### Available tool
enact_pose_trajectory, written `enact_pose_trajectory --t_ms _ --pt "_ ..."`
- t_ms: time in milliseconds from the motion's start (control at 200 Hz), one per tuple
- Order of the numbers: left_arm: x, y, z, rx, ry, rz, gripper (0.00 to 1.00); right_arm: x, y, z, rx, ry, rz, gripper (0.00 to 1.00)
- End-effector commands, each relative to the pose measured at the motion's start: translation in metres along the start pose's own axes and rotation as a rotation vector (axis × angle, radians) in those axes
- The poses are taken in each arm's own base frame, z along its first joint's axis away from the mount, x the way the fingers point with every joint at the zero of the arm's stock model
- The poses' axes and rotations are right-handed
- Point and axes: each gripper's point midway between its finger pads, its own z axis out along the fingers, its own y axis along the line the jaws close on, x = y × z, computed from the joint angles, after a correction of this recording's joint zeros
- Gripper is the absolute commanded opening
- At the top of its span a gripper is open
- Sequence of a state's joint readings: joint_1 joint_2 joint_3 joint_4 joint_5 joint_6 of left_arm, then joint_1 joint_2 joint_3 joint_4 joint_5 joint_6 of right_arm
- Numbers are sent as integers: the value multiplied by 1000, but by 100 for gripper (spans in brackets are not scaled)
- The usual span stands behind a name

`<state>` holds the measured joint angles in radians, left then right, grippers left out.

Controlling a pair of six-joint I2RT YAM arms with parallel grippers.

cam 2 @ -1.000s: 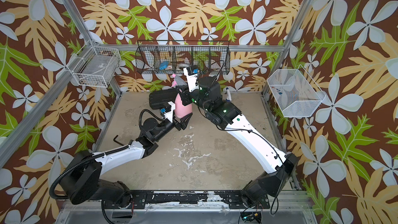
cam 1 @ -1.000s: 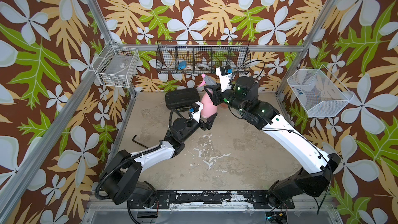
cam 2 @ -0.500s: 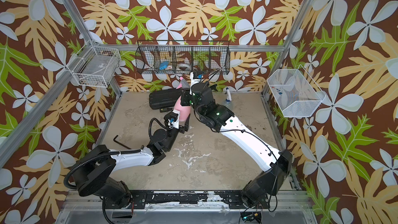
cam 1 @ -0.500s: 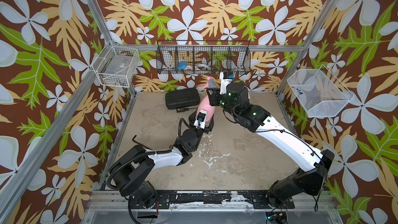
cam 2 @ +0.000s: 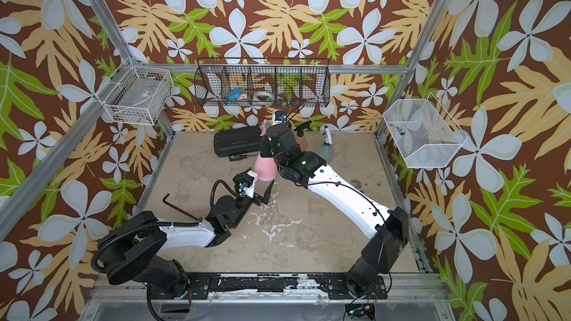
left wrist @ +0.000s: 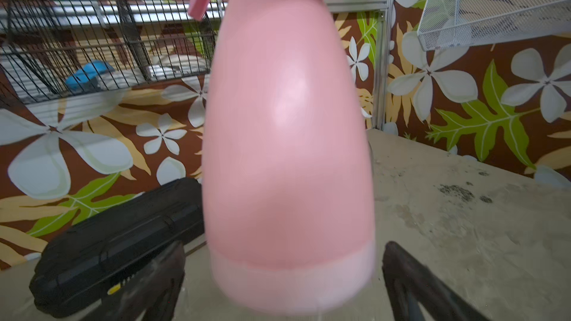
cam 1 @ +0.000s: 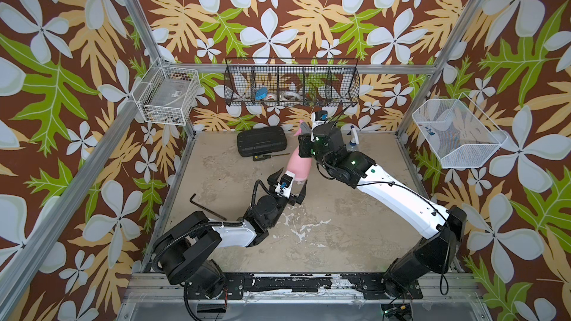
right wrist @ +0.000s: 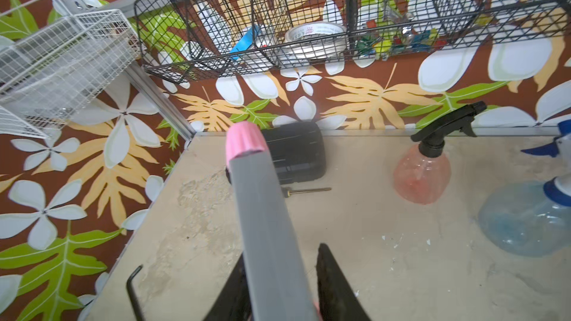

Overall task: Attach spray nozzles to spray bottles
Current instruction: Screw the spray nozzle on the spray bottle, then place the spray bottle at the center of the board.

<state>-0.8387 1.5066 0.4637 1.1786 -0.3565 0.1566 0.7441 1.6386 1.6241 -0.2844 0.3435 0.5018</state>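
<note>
Pink opaque cone-shaped plastic spray bottle [cam 1: 297,165] is tilted mid-table, toward the back edge, with the grey-and-pink plastic trigger nozzle [right wrist: 262,211] at its top. Right gripper [right wrist: 279,270] clamped on that nozzle's grey body. Left gripper [left wrist: 282,247] spread wide, fingers either side of the bottle base, apart from it. The base doesn't touch the table [cam 1: 340,211]. Orange-red translucent bottle [right wrist: 421,177] with black nozzle [right wrist: 445,128] and clear bluish bottle [right wrist: 525,217] with white-and-blue nozzle [right wrist: 556,191] stand near the back edge, toward the back right corner.
</note>
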Motion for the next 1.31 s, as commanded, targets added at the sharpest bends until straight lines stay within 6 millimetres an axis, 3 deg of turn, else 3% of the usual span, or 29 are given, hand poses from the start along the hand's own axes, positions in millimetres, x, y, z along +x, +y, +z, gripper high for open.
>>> enact_pose_trajectory --t_ms 0,120,215,520,611,811,896,1011,1071,1171,1261,1301 --pt "21 -3 -14 41 58 -103 100 -11 -18 18 67 -86 -57 0" --pt "40 4 -39 35 103 -242 100 -4 -45 55 105 -131 -51 0" --pt "49 7 -56 41 125 -326 100 5 -56 86 93 -169 -64 0" --pt "64 14 -85 12 262 -506 100 50 -46 172 14 -267 -186 0" --pt "62 21 -94 -7 256 -517 100 64 -47 185 13 -256 -200 0" --pt "54 37 -117 -29 171 -549 100 85 -51 191 14 -235 -234 3" --pt "52 45 -123 -58 141 -560 100 93 -53 188 11 -219 -238 16" --pt "55 55 -124 -118 136 -609 100 104 -52 185 7 -197 -246 58" --pt "56 55 -123 -128 150 -624 100 106 -53 182 11 -192 -243 72" --pt "53 54 -116 -141 164 -612 100 103 -53 172 9 -193 -237 85" --pt "37 53 -106 -138 157 -545 100 97 -51 159 -8 -181 -221 99" --pt "28 59 -103 -170 137 -527 99 95 -48 152 -23 -176 -219 100"
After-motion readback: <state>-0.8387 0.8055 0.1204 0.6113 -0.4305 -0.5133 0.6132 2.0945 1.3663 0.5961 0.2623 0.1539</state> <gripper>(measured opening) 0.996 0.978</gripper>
